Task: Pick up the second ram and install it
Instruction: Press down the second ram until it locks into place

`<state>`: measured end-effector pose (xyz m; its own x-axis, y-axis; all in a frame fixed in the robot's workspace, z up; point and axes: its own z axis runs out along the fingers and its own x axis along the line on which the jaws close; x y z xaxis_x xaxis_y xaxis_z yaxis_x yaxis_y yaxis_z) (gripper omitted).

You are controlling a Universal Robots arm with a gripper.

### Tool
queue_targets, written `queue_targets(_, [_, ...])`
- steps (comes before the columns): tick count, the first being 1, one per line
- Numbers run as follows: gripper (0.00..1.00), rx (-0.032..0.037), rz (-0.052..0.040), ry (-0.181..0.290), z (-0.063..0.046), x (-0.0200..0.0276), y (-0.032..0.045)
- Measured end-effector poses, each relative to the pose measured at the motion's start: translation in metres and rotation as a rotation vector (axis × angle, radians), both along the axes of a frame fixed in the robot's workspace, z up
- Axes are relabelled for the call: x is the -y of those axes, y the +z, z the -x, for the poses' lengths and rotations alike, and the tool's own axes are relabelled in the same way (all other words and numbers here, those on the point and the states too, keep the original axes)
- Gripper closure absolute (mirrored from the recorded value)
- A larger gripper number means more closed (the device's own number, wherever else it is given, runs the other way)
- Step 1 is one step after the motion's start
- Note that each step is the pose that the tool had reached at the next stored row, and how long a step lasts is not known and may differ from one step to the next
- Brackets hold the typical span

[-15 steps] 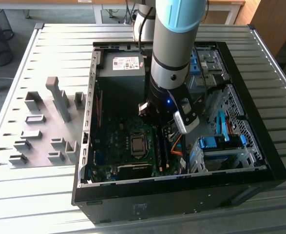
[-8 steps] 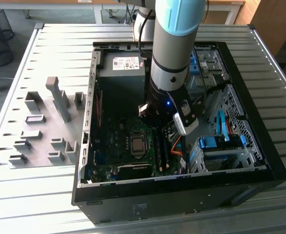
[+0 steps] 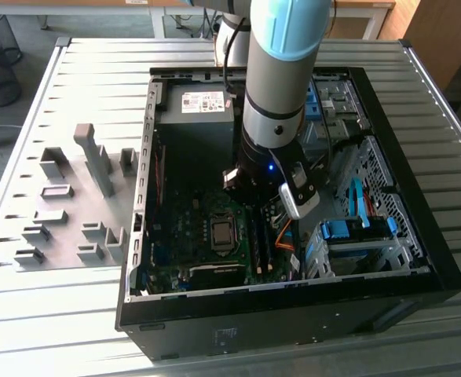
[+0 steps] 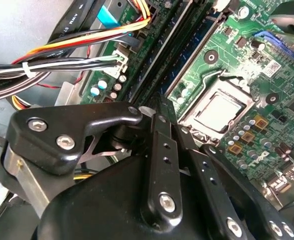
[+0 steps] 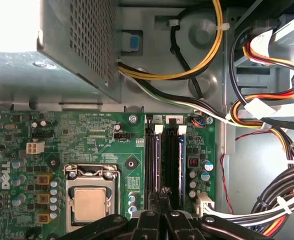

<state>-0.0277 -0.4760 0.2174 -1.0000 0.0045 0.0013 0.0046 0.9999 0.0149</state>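
- The ribbed grey metal table (image 3: 73, 71) carries everything, and its flat top keeps the work level for a straight downward reach.
- The black open-sided computer case (image 3: 293, 310) lies on its side in the centre of the exterior view, so the board inside faces up.
- The grey and pale blue robot arm (image 3: 281, 71) comes down from the top of that frame into the case, standing nearly upright over the memory slots.
- The green motherboard (image 5: 101, 137) fills the lower left of the first wrist view, with the square silver processor (image 5: 89, 205) bare in its socket.
- Bundled yellow, orange and black cables (image 5: 267, 115) sweep along the right of that frame, apart from the slots.
- The two long black memory slots (image 5: 179, 160) run side by side, with white latches at their far ends.
- The second ram (image 4: 192, 60) is, as I judge it, the thin bluish-edged strip standing edge-on in the slots. It runs toward the upper right from the fingertips, and its chips and label are hidden.
- The black gripper (image 5: 162, 192) has its fingers drawn together to a narrow point over the slots' near end. Whether they nip the board's edge I cannot tell.
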Motion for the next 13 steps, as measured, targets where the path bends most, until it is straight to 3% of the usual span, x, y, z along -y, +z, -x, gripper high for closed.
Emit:
queue_targets(7, [0.90, -0.0022, -0.0002, 0.000, 0.000, 0.0000, 0.0112])
queue_targets(13, [0.90, -0.0023, -0.0005, 0.000, 0.000, 0.0000, 0.0119])
